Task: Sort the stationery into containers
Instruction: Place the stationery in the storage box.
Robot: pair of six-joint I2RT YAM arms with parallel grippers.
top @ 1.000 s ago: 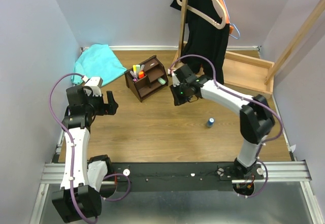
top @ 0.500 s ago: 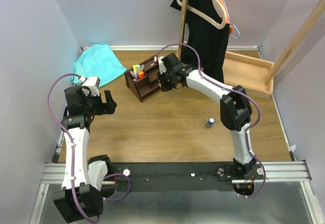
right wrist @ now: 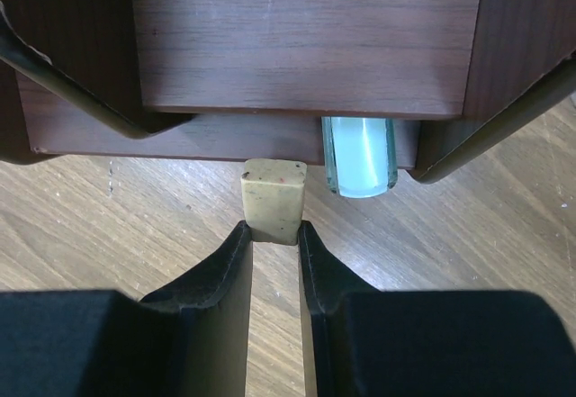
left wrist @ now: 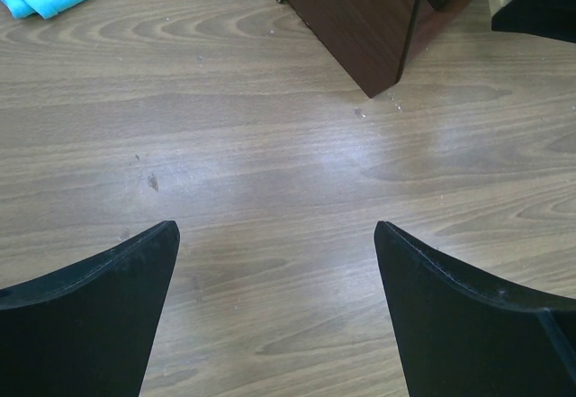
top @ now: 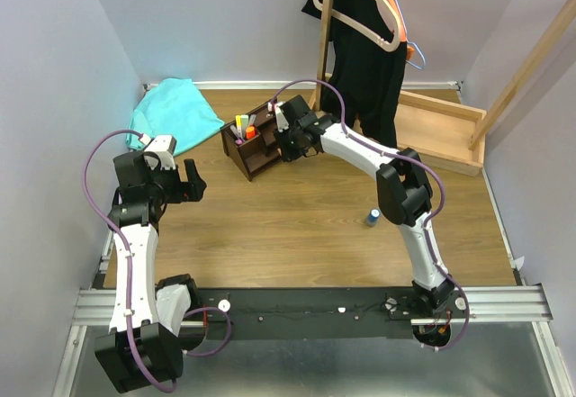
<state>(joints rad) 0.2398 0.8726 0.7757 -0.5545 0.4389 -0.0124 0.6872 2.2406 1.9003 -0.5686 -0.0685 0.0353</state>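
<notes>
The dark brown organizer [top: 259, 141] stands at the back middle of the table, with yellow [top: 239, 123] and orange [top: 251, 128] markers upright in its rear slots. My right gripper [top: 286, 142] is at its front right side, shut on the tan block [right wrist: 274, 201]. The block's end hangs just in front of the organizer's lowest open slot [right wrist: 306, 136], beside a pale green marker [right wrist: 360, 156] lying in that slot. A small blue cylinder [top: 373, 217] stands on the table to the right. My left gripper [left wrist: 274, 230] is open over bare wood, left of the organizer [left wrist: 360, 19].
A teal cloth [top: 171, 113] lies at the back left corner. A large light wooden tray base [top: 441, 131] and a wooden rack with a black garment [top: 364, 46] stand at the back right. Purple walls close in both sides.
My right arm has stretched left and back, carrying the tan block from just right of the organizer to its front. The left arm has barely moved.
</notes>
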